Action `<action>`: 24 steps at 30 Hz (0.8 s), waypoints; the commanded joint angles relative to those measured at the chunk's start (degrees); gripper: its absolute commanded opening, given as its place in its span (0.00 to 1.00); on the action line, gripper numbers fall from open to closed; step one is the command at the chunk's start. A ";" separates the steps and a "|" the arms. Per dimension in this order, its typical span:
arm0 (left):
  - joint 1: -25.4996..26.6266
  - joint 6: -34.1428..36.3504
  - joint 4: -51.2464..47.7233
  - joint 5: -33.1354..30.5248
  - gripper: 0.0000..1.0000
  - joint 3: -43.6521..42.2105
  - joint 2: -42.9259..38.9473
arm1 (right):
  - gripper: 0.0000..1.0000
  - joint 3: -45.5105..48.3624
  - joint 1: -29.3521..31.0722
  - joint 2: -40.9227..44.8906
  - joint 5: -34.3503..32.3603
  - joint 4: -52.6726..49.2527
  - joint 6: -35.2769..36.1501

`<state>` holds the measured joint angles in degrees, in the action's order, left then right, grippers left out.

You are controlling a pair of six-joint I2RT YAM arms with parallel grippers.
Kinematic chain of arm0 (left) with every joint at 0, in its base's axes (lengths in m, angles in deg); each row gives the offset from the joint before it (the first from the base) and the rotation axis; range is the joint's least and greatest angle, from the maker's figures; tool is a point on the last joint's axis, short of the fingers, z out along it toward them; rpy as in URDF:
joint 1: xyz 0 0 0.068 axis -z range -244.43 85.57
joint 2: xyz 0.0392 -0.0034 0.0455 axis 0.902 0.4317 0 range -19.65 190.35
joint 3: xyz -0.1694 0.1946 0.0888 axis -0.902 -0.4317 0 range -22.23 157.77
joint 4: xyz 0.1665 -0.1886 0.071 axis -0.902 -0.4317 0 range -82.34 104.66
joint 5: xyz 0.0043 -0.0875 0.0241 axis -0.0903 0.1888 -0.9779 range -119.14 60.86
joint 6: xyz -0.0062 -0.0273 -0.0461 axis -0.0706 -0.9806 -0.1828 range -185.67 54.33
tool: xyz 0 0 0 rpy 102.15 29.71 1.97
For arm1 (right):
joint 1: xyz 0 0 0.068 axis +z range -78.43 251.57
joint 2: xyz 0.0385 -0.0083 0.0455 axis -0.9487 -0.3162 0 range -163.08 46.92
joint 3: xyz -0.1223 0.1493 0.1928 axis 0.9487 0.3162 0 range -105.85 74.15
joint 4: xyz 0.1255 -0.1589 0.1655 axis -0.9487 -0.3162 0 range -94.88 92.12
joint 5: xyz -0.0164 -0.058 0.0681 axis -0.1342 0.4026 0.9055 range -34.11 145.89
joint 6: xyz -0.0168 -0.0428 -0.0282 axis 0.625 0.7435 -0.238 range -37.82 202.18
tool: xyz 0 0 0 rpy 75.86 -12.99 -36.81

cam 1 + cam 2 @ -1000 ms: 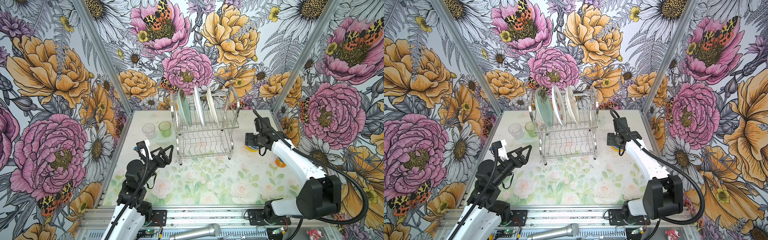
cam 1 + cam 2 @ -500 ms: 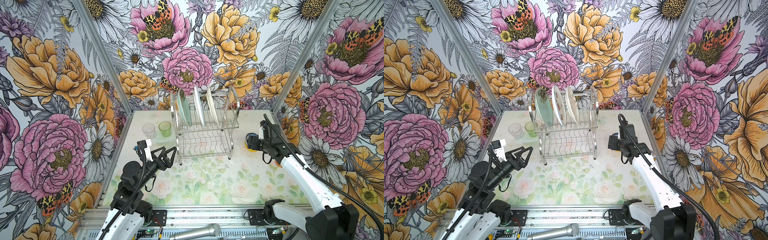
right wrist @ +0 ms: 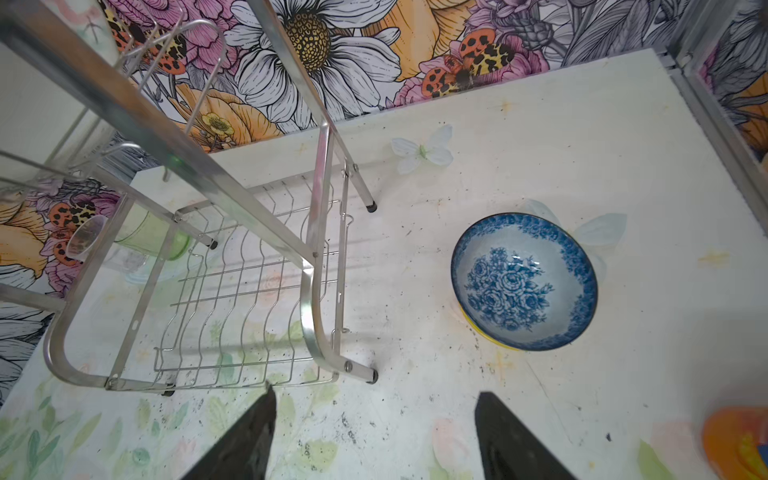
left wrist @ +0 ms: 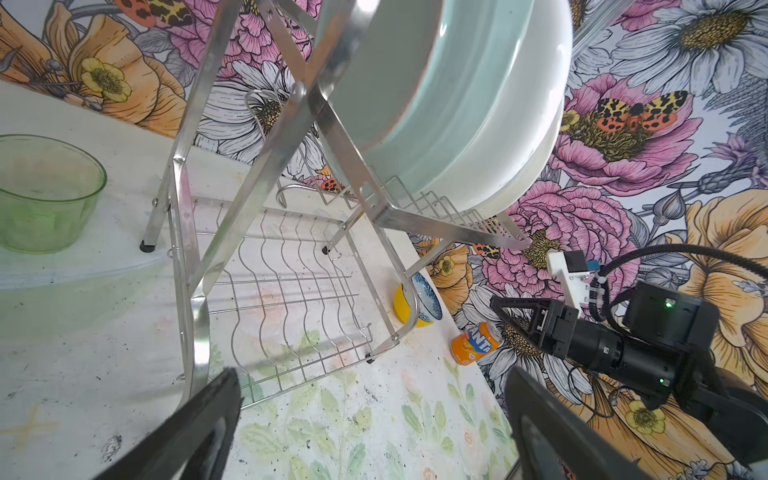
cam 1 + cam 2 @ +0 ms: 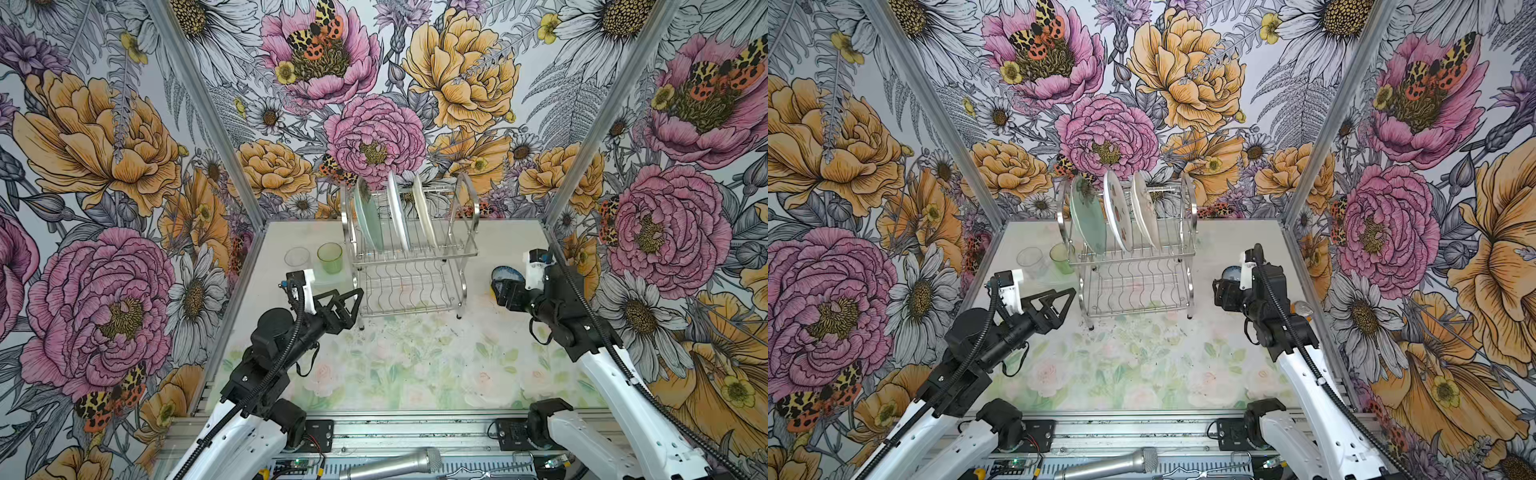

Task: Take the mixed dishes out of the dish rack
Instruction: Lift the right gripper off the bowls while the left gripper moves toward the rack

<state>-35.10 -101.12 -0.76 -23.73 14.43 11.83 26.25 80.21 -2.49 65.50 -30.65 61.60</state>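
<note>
The right gripper point(image 5: 500, 289) has drawn back from the bowl, and the left gripper point(image 5: 353, 301) has edged toward the dish rack point(image 5: 409, 266). Both hang above the table point(image 5: 415, 365) with fingers spread wide, gripping nothing. The tabletop is pale, printed with faint flowers and specked with dark grit. Bold flowered wallpaper point(image 5: 124, 166) covers the three walls. The rack stands at 12 o'clock, its upper shelf holding a green plate point(image 5: 368, 220), a white plate point(image 5: 398, 216) and a cream plate point(image 5: 424, 216) on edge. At 10 o'clock a clear glass point(image 5: 297, 257) and a green tumbler point(image 5: 330, 257) stand side by side. At 3 o'clock sits the bowl, blue-patterned inside and yellow outside point(image 4: 402, 305), with an orange can point(image 4: 476, 343) nearby.
</note>
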 commanded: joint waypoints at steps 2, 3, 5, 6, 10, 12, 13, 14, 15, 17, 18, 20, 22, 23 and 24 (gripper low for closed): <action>3.60 0.35 -1.30 -8.00 0.99 3.06 2.43 | 0.77 2.16 -0.01 2.85 7.56 3.40 -0.21; 4.71 0.13 -1.36 -9.66 0.99 3.53 3.02 | 0.77 2.54 0.04 3.30 8.39 3.46 -0.02; 6.69 0.06 -1.40 -12.56 0.99 4.26 4.12 | 0.77 2.90 0.06 4.03 10.91 3.55 0.34; 7.72 0.04 -1.54 -14.17 0.99 4.81 4.65 | 0.77 2.89 0.01 4.46 12.57 3.59 0.80; 11.44 0.37 -2.50 -19.33 0.99 7.32 6.62 | 0.77 2.16 0.04 6.84 14.77 3.59 1.06; 13.31 0.47 -2.94 -21.45 0.99 8.30 7.16 | 0.77 1.36 0.08 8.16 15.93 3.83 0.89; 14.07 0.46 -2.96 -22.26 0.99 8.43 7.13 | 0.77 1.00 0.08 8.57 16.67 3.89 0.77; 14.79 0.46 -2.95 -23.12 0.99 8.52 7.07 | 0.77 0.43 0.14 8.90 17.62 3.99 0.72; 15.35 0.40 -2.95 -23.84 0.99 8.57 6.89 | 0.77 -0.11 0.08 9.18 18.45 4.11 0.53; 16.01 0.32 -2.94 -24.52 0.99 8.60 6.58 | 0.77 -1.10 0.31 9.55 20.15 4.46 0.03; 16.12 0.29 -2.95 -24.49 0.99 8.89 6.60 | 0.77 -1.56 0.47 9.66 20.89 4.76 -0.38; 16.20 0.58 -3.03 -24.07 0.99 9.48 6.53 | 0.77 -2.43 1.12 9.81 22.06 5.24 -0.77; 16.17 1.03 -3.29 -23.82 0.99 10.27 6.56 | 0.77 -3.39 2.07 10.05 21.97 5.81 -1.31; 16.16 1.34 -3.37 -23.78 0.99 10.68 6.54 | 0.77 -3.88 2.63 10.12 21.83 6.08 -1.37; 16.18 1.80 -3.47 -23.79 0.99 11.00 6.57 | 0.77 -4.44 3.36 10.21 21.51 6.33 -1.43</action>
<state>-19.26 -101.09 -3.95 -45.90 22.91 18.98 24.42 82.27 6.82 85.52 -27.11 61.16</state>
